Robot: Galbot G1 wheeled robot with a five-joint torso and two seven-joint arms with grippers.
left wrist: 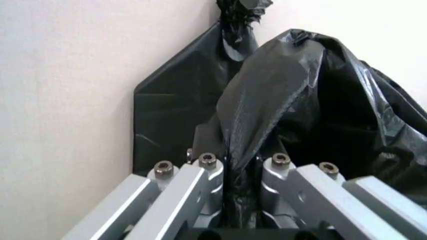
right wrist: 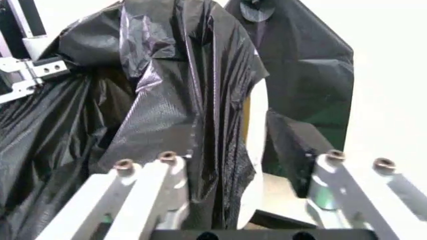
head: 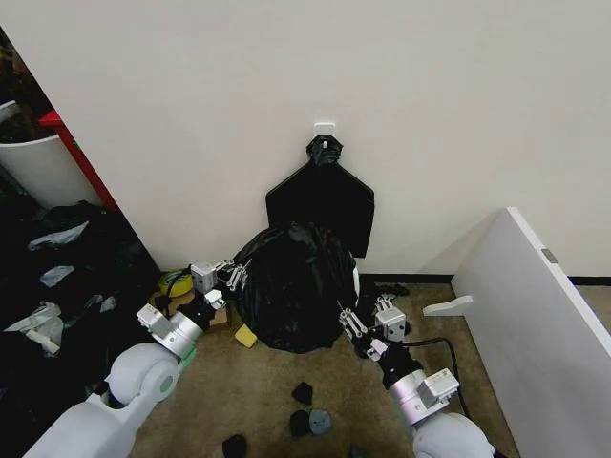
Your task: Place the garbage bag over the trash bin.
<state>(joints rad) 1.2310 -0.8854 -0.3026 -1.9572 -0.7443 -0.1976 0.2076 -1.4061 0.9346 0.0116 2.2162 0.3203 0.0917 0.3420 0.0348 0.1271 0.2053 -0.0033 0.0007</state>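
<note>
Against the wall, both grippers are working the bag (head: 294,286) over the bin (right wrist: 255,150): left gripper (head: 232,275) pinching film, right gripper (head: 351,322) spread.

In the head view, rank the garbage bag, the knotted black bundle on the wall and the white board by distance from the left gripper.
1. garbage bag: against the left gripper.
2. knotted black bundle: hanging on the wall behind.
3. white board: far across on the right side.

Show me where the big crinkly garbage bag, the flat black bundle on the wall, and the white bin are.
garbage bag (head: 291,296): head view, its billowy front.
flat black bundle (head: 323,205): head view, its smooth middle, under the knot.
trash bin (right wrist: 254,165): right wrist view, a cream strip of rim bare beside the bag.
</note>
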